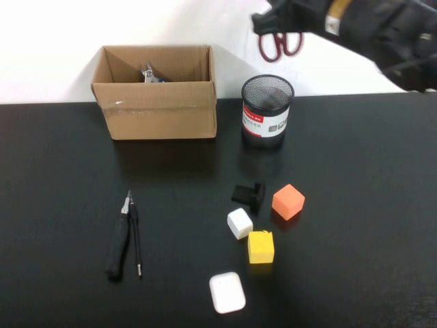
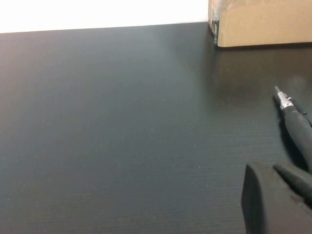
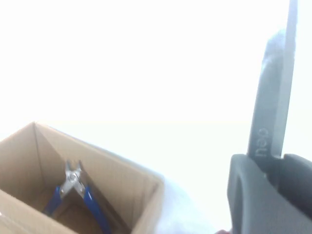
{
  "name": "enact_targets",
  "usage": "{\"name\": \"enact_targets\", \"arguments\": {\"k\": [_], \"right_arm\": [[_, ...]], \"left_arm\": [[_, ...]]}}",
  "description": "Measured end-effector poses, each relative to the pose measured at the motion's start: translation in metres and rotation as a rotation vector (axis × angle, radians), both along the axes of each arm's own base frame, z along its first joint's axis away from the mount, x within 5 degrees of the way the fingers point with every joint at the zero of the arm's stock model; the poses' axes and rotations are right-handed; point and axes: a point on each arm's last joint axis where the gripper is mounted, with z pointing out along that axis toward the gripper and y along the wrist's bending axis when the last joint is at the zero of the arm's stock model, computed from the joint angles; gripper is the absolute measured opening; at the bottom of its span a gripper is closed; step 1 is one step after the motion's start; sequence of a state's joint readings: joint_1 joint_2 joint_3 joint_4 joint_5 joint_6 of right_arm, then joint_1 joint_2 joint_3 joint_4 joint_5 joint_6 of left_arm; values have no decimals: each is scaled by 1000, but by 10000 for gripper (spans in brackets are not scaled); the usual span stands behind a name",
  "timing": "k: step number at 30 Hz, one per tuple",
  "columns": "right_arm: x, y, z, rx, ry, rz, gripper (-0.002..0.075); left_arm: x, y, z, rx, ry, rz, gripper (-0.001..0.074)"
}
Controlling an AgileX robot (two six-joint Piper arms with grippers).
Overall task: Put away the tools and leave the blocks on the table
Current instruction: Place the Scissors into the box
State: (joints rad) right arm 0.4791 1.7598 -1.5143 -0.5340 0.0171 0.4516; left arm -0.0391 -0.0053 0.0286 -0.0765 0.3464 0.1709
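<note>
Where the high view looked down on the black table (image 1: 61, 171), your right gripper (image 1: 273, 24) hung raised above the mesh cup (image 1: 267, 109), clamped on the red-handled scissors (image 1: 280, 44). The black-handled tool and thin driver (image 1: 136, 239) lay together left of the orange (image 1: 287, 201), white (image 1: 240, 223) and yellow (image 1: 261, 247) blocks.

In your left wrist view, the left gripper (image 2: 273, 200) sat closed and empty, raised above the table, well away from the cardboard box (image 2: 263, 22).

In your right wrist view, the scissors' blade (image 3: 273, 97) stood pinched between the pads, and the blue-handled cutters (image 3: 75, 192) lay inside the box.
</note>
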Motion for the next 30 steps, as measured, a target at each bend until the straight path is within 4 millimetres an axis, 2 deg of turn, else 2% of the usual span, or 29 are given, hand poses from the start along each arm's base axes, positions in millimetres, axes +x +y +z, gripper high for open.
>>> {"name": "enact_targets", "arguments": {"k": [4, 8, 9, 10, 11, 12, 13, 14, 15, 16, 17, 18, 19, 20, 21, 26, 27, 28, 29, 30], "right_arm": [[16, 32, -1, -64, -66, 56, -4], [32, 71, -17, -125, -112, 118, -4], [35, 78, -20, -130, -120, 128, 55], [40, 86, -26, -136, -126, 136, 55], [45, 92, -32, -146, -132, 144, -4], [50, 97, -34, -151, -146, 147, 55], [54, 102, -40, -156, -147, 150, -4], [59, 106, -46, -158, -151, 155, 55], [64, 109, -52, -164, -154, 156, 55], [68, 112, -59, -171, -151, 157, -4], [71, 115, -64, -179, -157, 161, 55], [74, 118, -69, -181, -167, 169, 55], [77, 119, -72, -191, -171, 171, -4], [79, 121, -77, -197, -177, 177, -4], [81, 123, -82, -208, -180, 182, 55], [84, 125, -93, -251, -192, 193, 70], [84, 125, -93, -259, -197, 195, 131], [84, 125, -93, -262, -197, 195, 100], [84, 125, -93, -262, -197, 195, 200], [84, 125, -93, -263, -199, 196, 149]], "left_arm": [[0, 0, 0, 0, 0, 0, -4], [0, 0, 0, 0, 0, 0, -4], [0, 0, 0, 0, 0, 0, -4], [0, 0, 0, 0, 0, 0, -4], [0, 0, 0, 0, 0, 0, -4], [0, 0, 0, 0, 0, 0, -4], [0, 0, 0, 0, 0, 0, -4], [0, 0, 0, 0, 0, 0, -4], [0, 0, 0, 0, 0, 0, -4], [0, 0, 0, 0, 0, 0, -4], [0, 0, 0, 0, 0, 0, -4], [0, 0, 0, 0, 0, 0, -4], [0, 0, 0, 0, 0, 0, -4], [0, 0, 0, 0, 0, 0, -4], [0, 0, 0, 0, 0, 0, -4], [0, 0, 0, 0, 0, 0, -4], [0, 0, 0, 0, 0, 0, -4], [0, 0, 0, 0, 0, 0, -4], [0, 0, 0, 0, 0, 0, -4], [0, 0, 0, 0, 0, 0, -4]]}}
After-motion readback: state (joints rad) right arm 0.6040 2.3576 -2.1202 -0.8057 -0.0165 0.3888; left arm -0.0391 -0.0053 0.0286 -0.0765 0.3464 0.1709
